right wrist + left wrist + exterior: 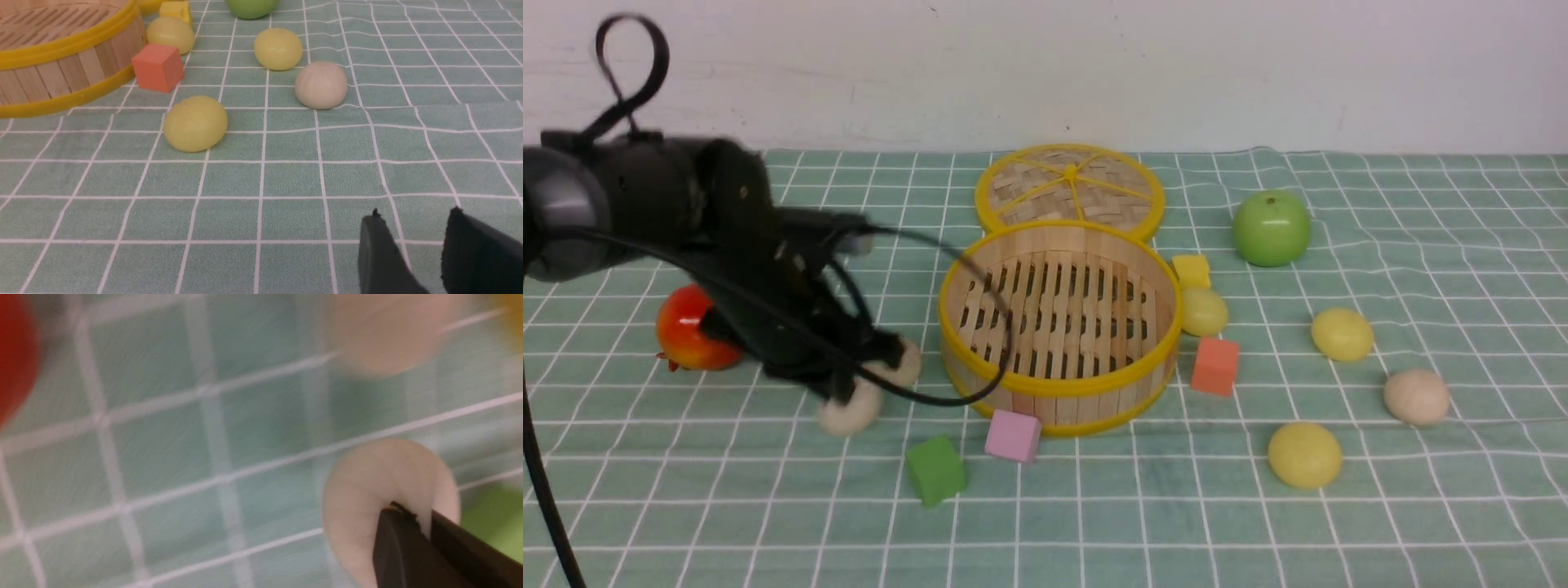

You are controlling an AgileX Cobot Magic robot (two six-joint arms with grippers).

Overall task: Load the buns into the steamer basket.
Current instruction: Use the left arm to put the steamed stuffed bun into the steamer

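Pinching the rim of a beige bun (367, 490), left gripper (424, 524) jaws clamped on it, just left of the steamer basket (1058, 385). Right gripper (414, 228) jaws apart, holding nothing; yellow buns (195, 122) near it on the cloth (286, 179).

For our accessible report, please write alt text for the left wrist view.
Black jaws pinch a white bun over green checked cloth. A second bun and a red fruit show blurred beyond.
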